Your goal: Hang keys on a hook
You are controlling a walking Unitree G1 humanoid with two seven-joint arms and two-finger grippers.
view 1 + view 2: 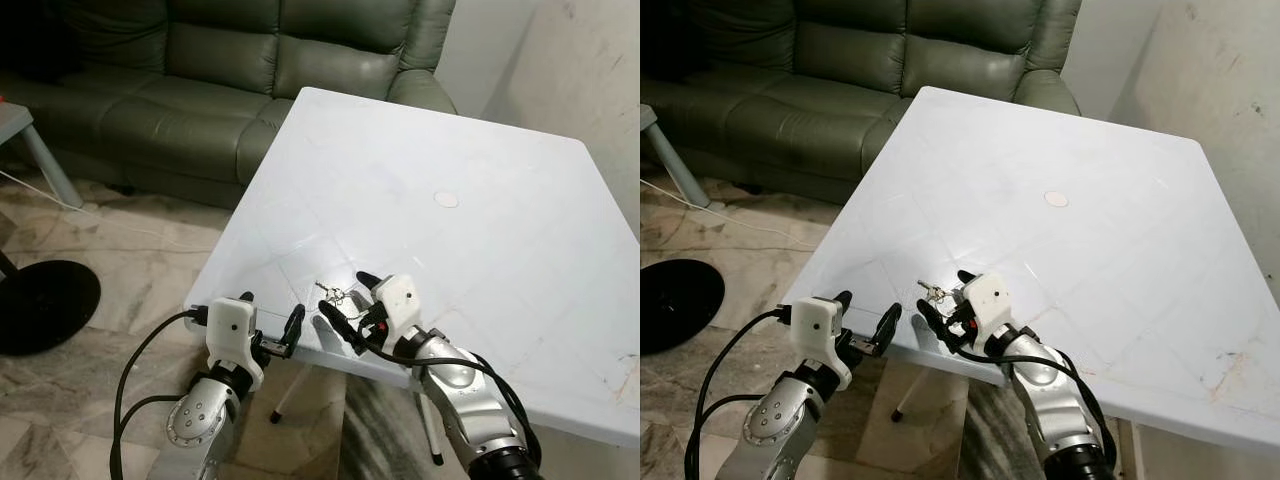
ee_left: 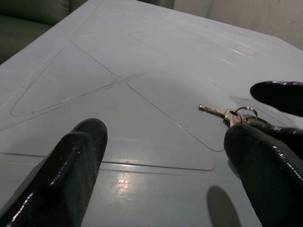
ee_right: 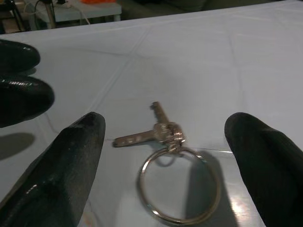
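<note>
Keys: the keys (image 3: 163, 135) are seen lying flat on the white worktop (image 1: 480, 200), near its front edge, just ahead of the right gripper (image 1: 350, 305); they are held by nothing.

Ring: a large metal ring (image 3: 179, 185) is joined to the two small keys, and it lies on the side nearer the right wrist camera.

Right gripper: its fingers are spread wide, one on each side of the keys, with the bunch between them but not touched.

Left gripper: the left gripper (image 1: 272, 320) is set at the worktop's front edge, its fingers parted and holding nothing; the keys lie off to one side of it.

Handling: the bunch is judged light, hard and thin, so it is likely to slide on the smooth surface or be pushed away when pinched. The ring is loose, so the keys would be expected to dangle and swing once lifted.

Where to grip: the cluster where the keys meet the ring looks thickest and is judged the best hold; the ring would then be left free for a hook.

Views compared: the ring and the two separate keys are made out clearly in the right wrist view, whereas in the head views only a small glinting bunch is shown. A green sofa (image 1: 250, 80) beyond the worktop is given by the head views.

Hook: no hook can be made out.
</note>
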